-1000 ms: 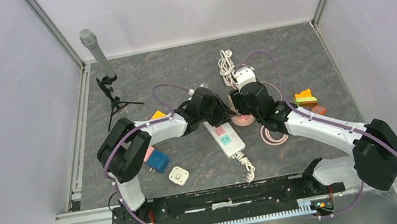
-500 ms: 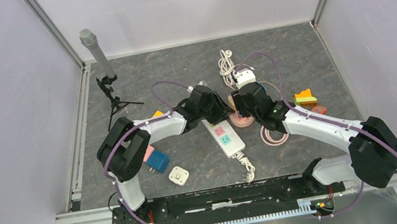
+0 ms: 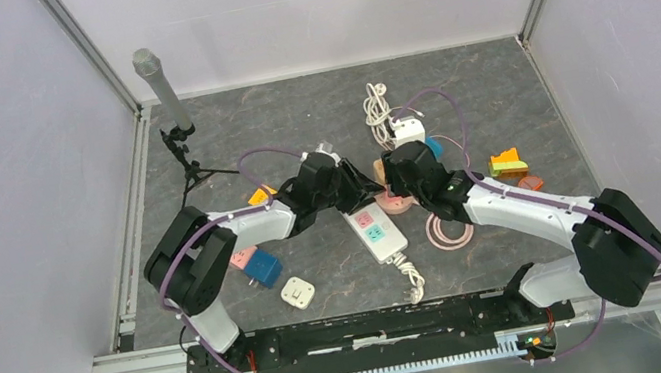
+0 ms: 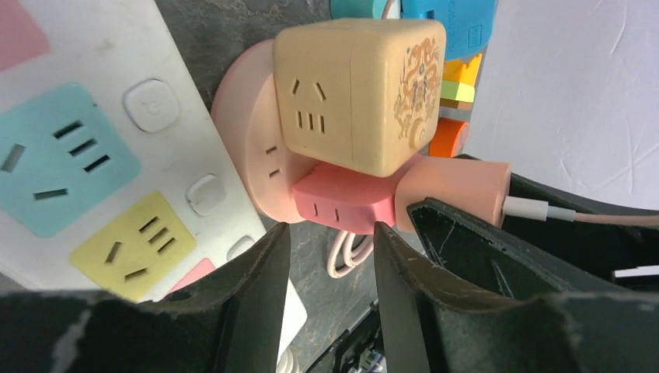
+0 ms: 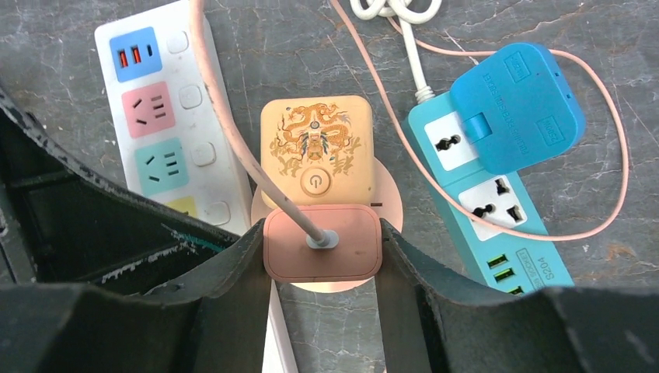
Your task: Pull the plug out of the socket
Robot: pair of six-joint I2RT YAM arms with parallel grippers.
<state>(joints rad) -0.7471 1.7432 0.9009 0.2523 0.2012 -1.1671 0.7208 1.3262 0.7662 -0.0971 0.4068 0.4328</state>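
Observation:
A salmon-pink plug with a pale cable sits in a round pink socket on the dark table. A cream cube adapter with a dragon print stands on the same socket. My right gripper is shut on the plug, one finger against each side. In the left wrist view the plug juts from the round socket. My left gripper stands open, its tips just short of the plug's darker base, with only table and cable between them. From above, the two grippers meet over the socket.
A white power strip lies just left of the socket. A teal power strip with a blue plug lies to its right. Pink cable coil, coloured blocks, a white adapter and a microphone tripod are around.
My right gripper has closed onto the plug. Both arms have shifted slightly to the left. The left jaws have widened a little.

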